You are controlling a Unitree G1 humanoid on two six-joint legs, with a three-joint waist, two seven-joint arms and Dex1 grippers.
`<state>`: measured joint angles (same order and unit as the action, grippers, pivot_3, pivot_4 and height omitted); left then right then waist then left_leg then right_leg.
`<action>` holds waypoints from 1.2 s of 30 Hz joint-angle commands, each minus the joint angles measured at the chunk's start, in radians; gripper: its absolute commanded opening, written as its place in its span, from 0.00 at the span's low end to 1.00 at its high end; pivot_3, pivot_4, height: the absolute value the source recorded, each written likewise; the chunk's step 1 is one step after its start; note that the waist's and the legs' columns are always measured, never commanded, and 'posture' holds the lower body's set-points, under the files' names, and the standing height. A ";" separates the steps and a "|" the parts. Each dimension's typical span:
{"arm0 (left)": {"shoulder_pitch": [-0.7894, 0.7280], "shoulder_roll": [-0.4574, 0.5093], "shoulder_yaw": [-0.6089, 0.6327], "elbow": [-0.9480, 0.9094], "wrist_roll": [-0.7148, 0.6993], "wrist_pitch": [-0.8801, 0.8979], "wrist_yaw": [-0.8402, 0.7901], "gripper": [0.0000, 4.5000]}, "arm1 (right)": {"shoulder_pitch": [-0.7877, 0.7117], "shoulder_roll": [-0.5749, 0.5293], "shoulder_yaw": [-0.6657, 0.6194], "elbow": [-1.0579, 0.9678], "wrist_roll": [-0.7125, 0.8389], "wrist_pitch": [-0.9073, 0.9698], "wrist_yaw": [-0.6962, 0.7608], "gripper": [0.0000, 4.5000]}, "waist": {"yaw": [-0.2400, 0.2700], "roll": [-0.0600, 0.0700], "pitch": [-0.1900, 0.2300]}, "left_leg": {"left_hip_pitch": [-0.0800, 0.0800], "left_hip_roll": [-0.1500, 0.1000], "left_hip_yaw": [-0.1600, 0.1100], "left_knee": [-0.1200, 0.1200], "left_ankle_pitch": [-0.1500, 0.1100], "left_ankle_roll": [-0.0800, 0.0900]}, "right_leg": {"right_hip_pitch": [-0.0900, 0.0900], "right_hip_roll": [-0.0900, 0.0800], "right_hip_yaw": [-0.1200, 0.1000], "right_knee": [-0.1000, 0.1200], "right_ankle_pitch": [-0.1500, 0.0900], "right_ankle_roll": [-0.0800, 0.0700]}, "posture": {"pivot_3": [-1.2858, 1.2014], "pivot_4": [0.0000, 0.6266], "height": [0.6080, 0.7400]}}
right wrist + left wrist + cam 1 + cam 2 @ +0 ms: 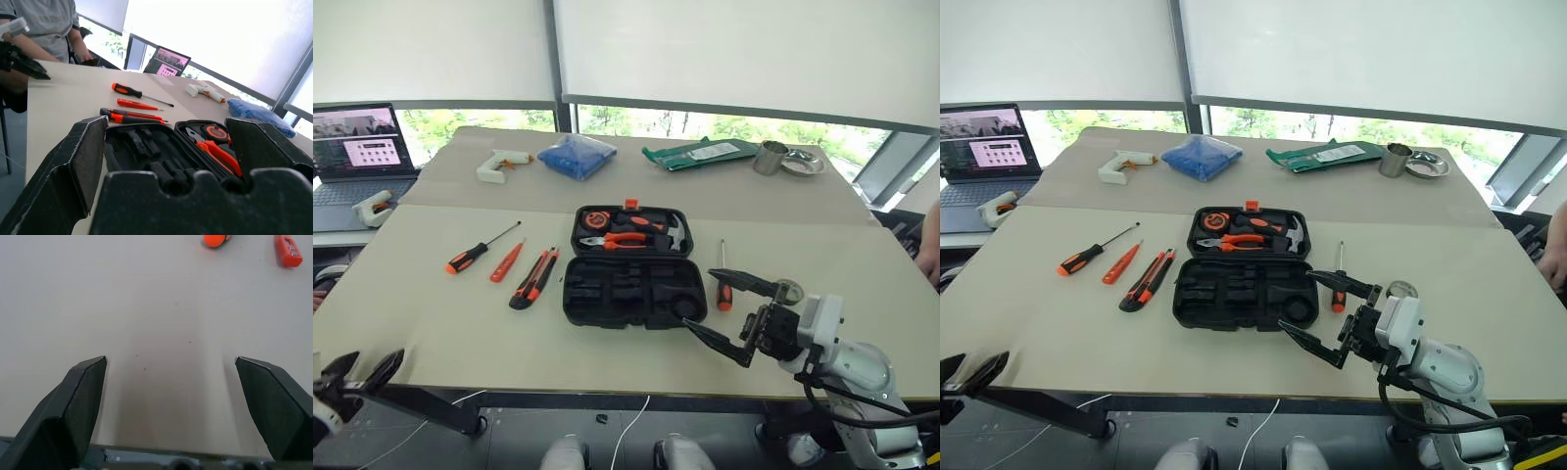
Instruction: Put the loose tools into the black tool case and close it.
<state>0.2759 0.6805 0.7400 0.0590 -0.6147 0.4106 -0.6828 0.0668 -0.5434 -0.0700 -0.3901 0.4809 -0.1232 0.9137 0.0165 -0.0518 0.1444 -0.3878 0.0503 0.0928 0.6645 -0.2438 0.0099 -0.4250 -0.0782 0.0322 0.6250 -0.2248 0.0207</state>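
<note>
On table centre, black tool case (634, 274) lies open, screwdrivers (481, 248) to its left w/ utility knife (533, 278): light, rigid, slick shafts, grab rubbery handles; right gripper (736, 318) and left gripper (171, 396) both spread, empty.

We note a right arm (847, 367) built of rounded silver-grey housings, with black cables looping beneath it. Its right gripper (729, 313) carries two black tapered fingers on a black bracket; the left gripper (171, 396) has matching matt-black, wedge-shaped fingers.
</note>
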 commanded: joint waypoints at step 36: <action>-1.018 0.131 -0.393 0.902 0.309 -0.506 -0.161 0.20 | 0.038 -0.019 -0.090 -0.045 -0.060 -0.052 -0.121 1.00 | -0.030 -0.002 0.004 | -0.003 -0.001 -0.001 0.000 0.002 -0.002 | 0.000 0.007 0.000 0.005 0.004 0.003 | 0.52 0.24 1.00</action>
<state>-0.7271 0.7944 0.2919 1.0722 -0.2370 -0.0024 -0.7578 0.1157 -0.5540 -0.1367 -0.3857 0.3988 -0.1820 0.8000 -0.0137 -0.0540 0.1480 -0.3916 0.0498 0.0914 0.6649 -0.2423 0.0083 -0.4250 -0.0716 0.0315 0.6298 -0.2205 0.0238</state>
